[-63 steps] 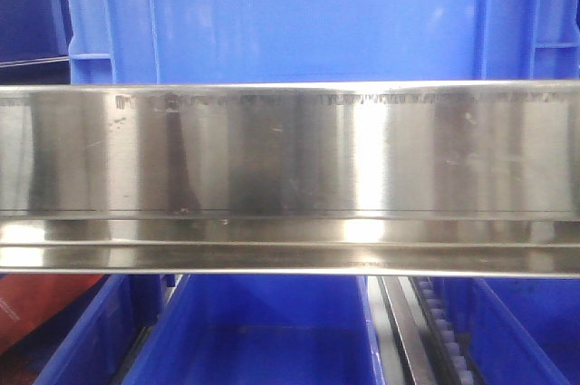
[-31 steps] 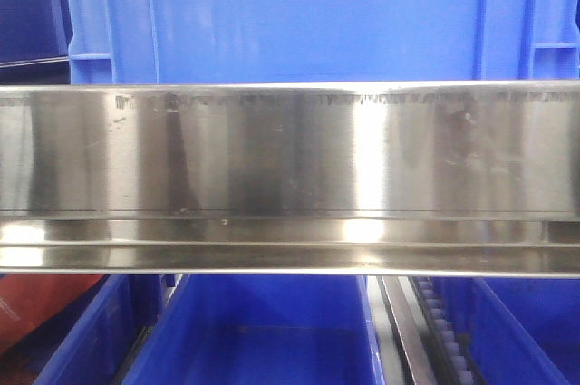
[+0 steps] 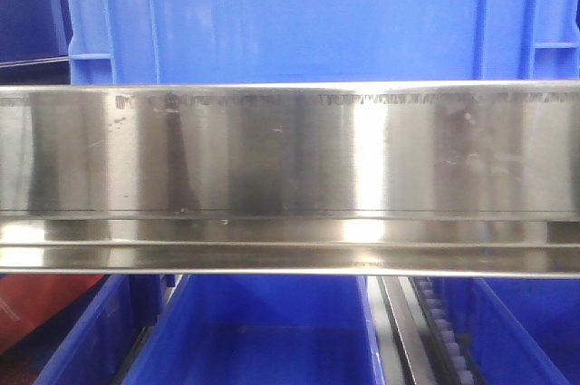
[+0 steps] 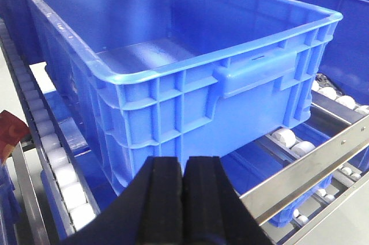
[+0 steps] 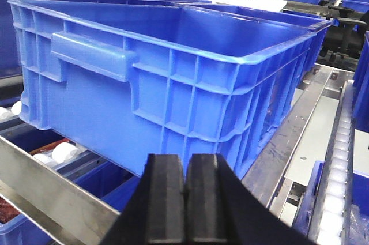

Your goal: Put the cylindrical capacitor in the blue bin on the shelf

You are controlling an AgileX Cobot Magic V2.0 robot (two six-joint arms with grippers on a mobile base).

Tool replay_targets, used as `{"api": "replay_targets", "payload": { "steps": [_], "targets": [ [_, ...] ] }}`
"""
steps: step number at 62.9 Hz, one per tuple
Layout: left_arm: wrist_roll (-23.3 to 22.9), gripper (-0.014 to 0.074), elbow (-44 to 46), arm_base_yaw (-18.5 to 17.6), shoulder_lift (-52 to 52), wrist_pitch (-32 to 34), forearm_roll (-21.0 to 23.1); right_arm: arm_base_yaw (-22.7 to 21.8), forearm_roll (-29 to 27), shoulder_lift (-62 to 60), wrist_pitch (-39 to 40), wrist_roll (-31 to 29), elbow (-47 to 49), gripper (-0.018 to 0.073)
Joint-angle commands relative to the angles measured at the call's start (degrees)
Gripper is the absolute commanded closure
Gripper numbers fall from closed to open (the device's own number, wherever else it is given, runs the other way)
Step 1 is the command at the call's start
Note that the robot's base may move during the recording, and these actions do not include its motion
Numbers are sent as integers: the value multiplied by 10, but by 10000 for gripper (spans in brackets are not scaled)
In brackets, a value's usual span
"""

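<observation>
Both claws are pressed shut with nothing between the pads: left gripper (image 4: 184, 199), right gripper (image 5: 184, 199). Beyond them, on the shelf (image 3: 290, 158), the bin (image 4: 173, 55) shows a bare floor. No capacitor is visible anywhere, so delivery looks not yet started.

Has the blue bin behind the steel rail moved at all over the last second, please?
No. In the front-facing view the blue bin keeps its ribs and corners lined up with the same marks on the shelf rail.
</observation>
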State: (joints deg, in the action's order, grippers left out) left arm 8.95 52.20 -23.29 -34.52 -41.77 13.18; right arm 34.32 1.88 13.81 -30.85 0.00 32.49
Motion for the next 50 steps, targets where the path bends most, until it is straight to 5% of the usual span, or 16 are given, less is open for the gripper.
{"api": "replay_targets", "payload": {
  "steps": [1,18,50],
  "targets": [
    [-4,707,-1,-3,4,8,6,1,6,-4,14,0,-1,715],
    [-4,707,-37,11,43,44,-2,1,6,-4,14,0,-1,715],
    [-6,707,-368,177,343,232,-18,1,6,-4,14,0,-1,715]
  ]
}}
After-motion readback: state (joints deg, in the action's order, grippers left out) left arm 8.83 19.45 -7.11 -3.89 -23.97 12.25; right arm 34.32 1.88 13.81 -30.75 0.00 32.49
